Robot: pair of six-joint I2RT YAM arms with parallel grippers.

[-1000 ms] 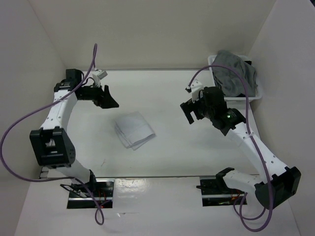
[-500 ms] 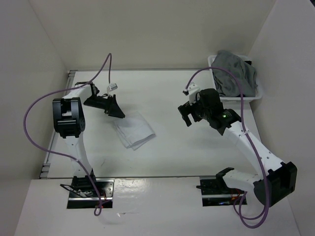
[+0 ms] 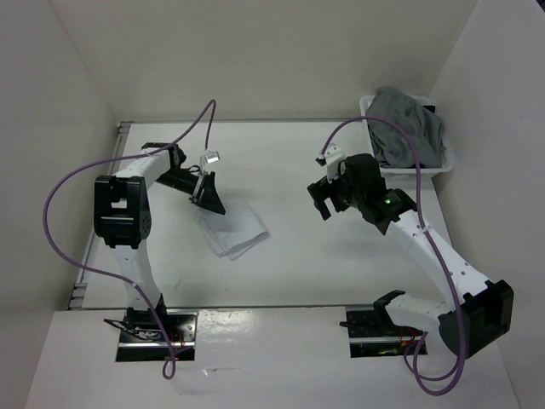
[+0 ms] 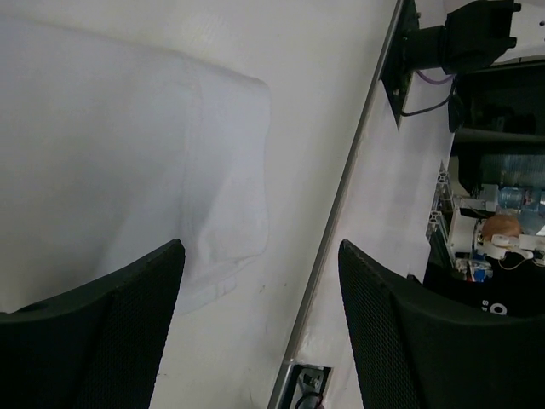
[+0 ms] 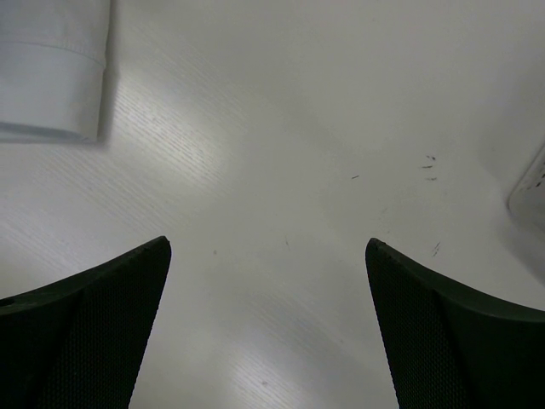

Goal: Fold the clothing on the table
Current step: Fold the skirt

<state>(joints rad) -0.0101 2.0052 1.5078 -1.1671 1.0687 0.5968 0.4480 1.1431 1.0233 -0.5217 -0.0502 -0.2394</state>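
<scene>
A folded white piece of clothing (image 3: 235,225) lies flat on the white table (image 3: 289,162), left of its middle. My left gripper (image 3: 207,198) hangs open over the garment's far left edge, nothing between its fingers. In the left wrist view the clothing (image 4: 111,153) fills the left side, and its folded hem ends just past the open left gripper (image 4: 260,249). My right gripper (image 3: 324,198) is open above bare table to the right of the garment. The right wrist view shows only a corner of the clothing (image 5: 51,68) at the top left, well away from the right gripper (image 5: 266,244).
A white plastic basket (image 3: 443,162) holding a heap of grey clothes (image 3: 409,128) stands at the back right corner, close behind the right arm. A metal rail (image 4: 341,213) runs along the table's near edge. White walls close in the sides and back.
The left arm has swung in from the far left, bringing its gripper over the folded clothing's far left edge. The right arm has barely shifted. The clothing has stayed in place.
</scene>
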